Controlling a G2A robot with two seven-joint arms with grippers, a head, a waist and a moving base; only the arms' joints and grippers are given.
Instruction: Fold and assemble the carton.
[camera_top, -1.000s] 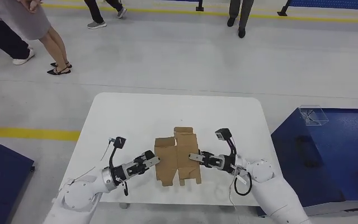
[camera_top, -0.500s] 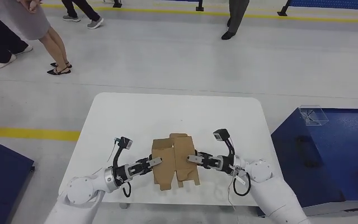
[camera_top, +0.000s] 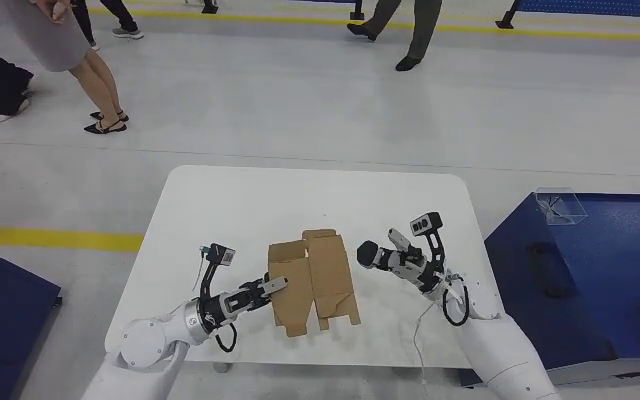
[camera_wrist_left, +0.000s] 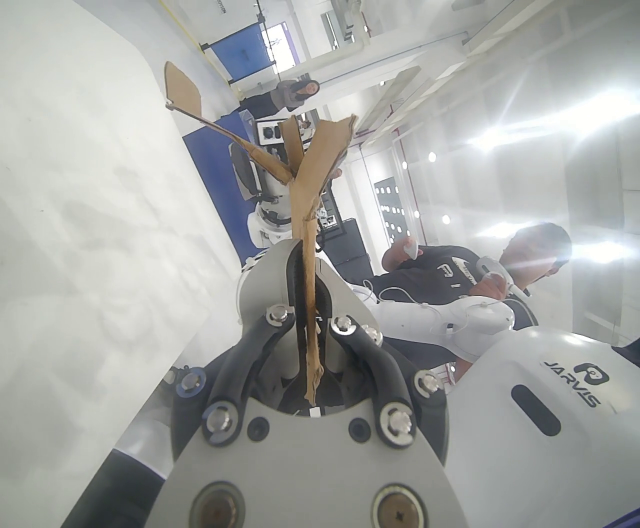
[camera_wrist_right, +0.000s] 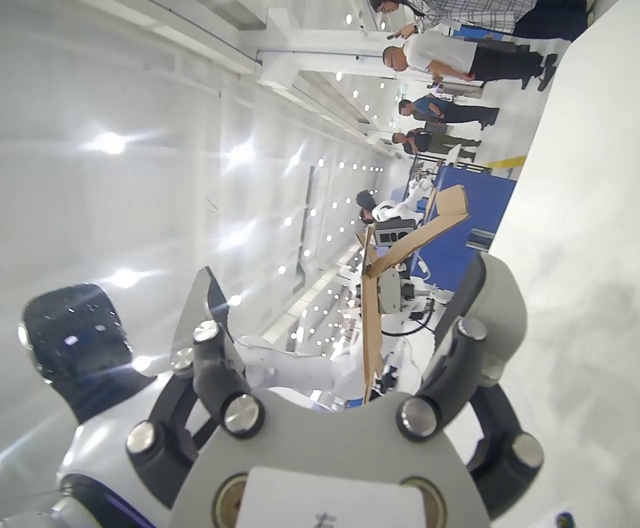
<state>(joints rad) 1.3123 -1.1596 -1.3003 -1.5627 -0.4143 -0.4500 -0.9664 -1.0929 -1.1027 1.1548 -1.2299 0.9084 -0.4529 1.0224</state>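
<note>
The brown carton (camera_top: 312, 280) is held mostly flattened above the middle of the white table (camera_top: 250, 200), its flaps spread. My left gripper (camera_top: 276, 288) is shut on the carton's left edge. In the left wrist view that cardboard edge (camera_wrist_left: 305, 200) runs between the closed fingers (camera_wrist_left: 272, 280) of the left gripper (camera_wrist_left: 306, 300). My right gripper (camera_top: 368, 255) hangs just right of the carton, open and apart from it. The right wrist view shows the carton (camera_wrist_right: 371, 320) edge-on beyond the right gripper (camera_wrist_right: 350, 300), whose fingers (camera_wrist_right: 495, 295) are spread wide.
A blue cabinet (camera_top: 560, 280) stands off the table's right side with a small clear box (camera_top: 560, 203) on it. Another blue block (camera_top: 20, 300) sits left of the table. People walk on the floor beyond the far edge.
My right gripper has let go of the carton's right edge, opened, and drawn back to the right. The carton has shifted slightly left with the left gripper now shut on it.
</note>
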